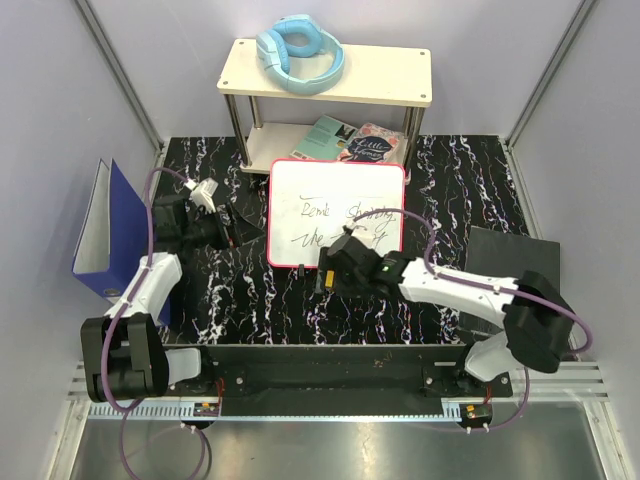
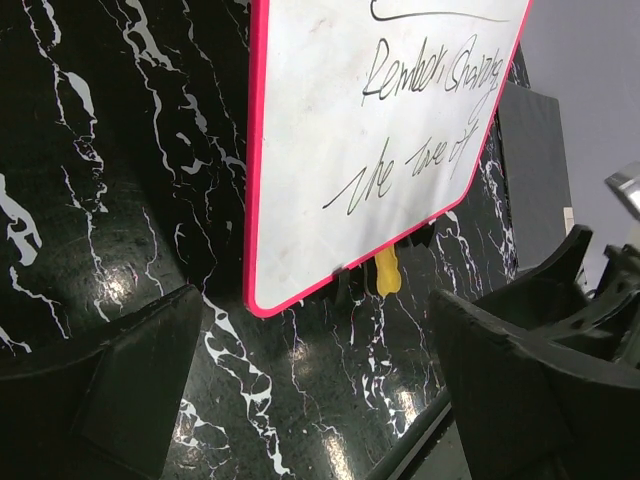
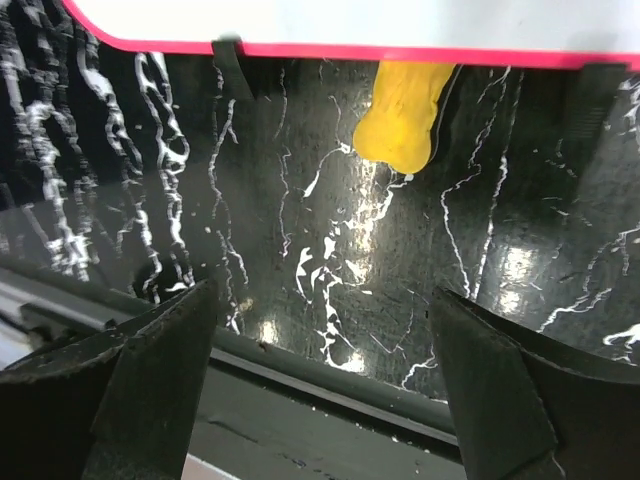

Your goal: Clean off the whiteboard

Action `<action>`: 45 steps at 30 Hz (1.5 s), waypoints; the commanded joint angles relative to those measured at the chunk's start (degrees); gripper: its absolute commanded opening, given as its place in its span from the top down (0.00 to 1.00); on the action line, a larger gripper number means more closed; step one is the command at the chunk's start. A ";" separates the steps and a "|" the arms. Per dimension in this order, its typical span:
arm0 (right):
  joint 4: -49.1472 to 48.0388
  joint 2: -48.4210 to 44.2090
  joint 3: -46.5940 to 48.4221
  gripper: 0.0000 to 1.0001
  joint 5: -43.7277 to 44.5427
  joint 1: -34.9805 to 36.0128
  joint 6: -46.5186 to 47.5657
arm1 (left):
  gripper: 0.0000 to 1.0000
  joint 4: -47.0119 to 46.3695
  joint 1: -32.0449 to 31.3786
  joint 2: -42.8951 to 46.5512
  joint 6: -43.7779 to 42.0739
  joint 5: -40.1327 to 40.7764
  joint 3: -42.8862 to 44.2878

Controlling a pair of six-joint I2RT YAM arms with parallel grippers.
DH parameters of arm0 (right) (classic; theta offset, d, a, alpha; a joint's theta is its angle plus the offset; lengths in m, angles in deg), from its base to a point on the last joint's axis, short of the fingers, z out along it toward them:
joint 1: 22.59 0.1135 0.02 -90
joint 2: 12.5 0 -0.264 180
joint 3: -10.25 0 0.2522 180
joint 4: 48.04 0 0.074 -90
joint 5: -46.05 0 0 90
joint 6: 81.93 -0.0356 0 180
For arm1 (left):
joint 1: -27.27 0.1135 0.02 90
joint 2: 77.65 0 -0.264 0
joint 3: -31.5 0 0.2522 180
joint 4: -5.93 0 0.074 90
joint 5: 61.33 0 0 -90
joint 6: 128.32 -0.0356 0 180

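The whiteboard (image 1: 335, 212) is propped up on the black marbled table, white with a red-pink rim and black handwriting. My left gripper (image 1: 238, 222) is open and empty just left of its left edge; in the left wrist view (image 2: 320, 400) the board's near corner (image 2: 300, 250) lies ahead of the jaws. My right gripper (image 1: 333, 266) is open and empty at the board's near edge; in the right wrist view (image 3: 325, 390) it hovers over bare table. A small yellow object (image 3: 400, 115) sticks out from under the board's rim (image 3: 330, 48); it also shows in the left wrist view (image 2: 386, 272).
A cream shelf (image 1: 400, 75) on metal legs stands behind the board with blue headphones (image 1: 300, 55) on top and books (image 1: 350, 142) beneath. A blue binder (image 1: 105, 235) stands at the left. A black flat object (image 1: 510, 258) lies at the right. The table's front rail (image 3: 330, 375) is close below.
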 commanded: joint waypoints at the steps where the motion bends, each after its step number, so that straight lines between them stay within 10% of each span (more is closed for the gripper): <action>1: 2.92 5.36 5.87 0.07 6.11 2.19 -3.41 | 0.01 -2.26 0.24 2.27 0.10 -1.93 1.51; 23: 10.31 24.80 18.10 0.21 20.18 2.11 -3.24 | 0.01 -3.75 0.32 -0.45 2.65 -5.62 1.51; 37: 6.27 26.56 15.64 0.67 15.62 2.81 -2.54 | 0.01 -7.00 0.32 -0.19 4.41 -8.96 0.37; 45: 8.46 26.29 15.12 0.64 9.39 6.15 -3.85 | 0.01 -7.00 0.32 -0.81 4.32 -9.49 0.19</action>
